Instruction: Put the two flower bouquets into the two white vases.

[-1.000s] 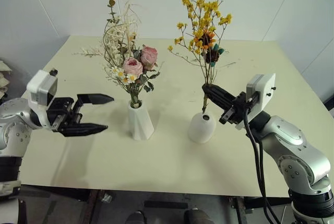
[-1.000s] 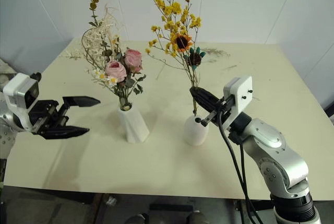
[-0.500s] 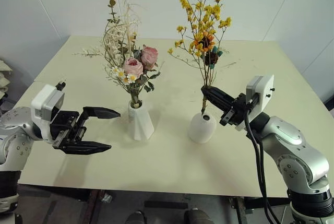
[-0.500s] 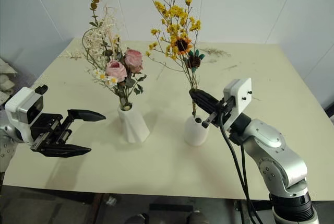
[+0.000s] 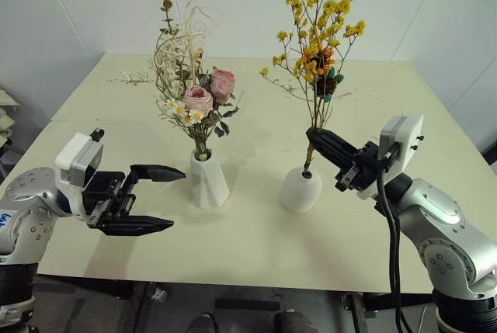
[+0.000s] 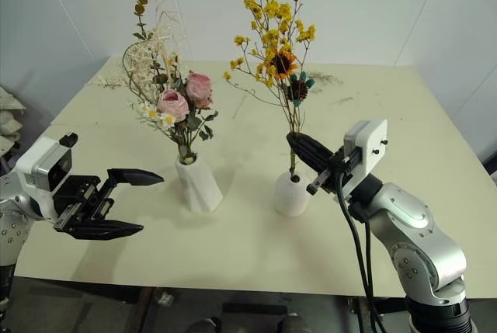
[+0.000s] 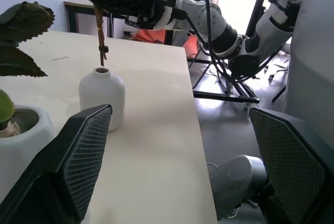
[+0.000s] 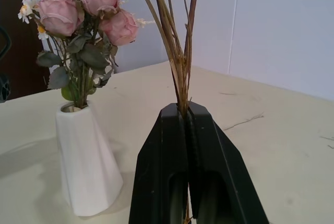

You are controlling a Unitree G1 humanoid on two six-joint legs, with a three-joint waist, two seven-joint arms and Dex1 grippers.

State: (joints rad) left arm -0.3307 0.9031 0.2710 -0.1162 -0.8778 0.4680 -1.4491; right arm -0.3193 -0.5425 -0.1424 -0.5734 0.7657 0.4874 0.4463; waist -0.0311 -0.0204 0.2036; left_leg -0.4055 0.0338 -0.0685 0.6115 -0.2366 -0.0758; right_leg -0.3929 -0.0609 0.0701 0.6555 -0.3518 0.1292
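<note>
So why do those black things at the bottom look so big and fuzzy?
In the left wrist view the left end effector sits right by the lens, so its fingers look huge and soft while the short vase is sharp; in the right wrist view the right end effector looms likewise.

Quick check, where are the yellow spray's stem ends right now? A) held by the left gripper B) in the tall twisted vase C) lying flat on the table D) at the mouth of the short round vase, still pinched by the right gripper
D: the right gripper is shut on the yellow spray, whose stem ends sit at the mouth of the short round vase.
</note>
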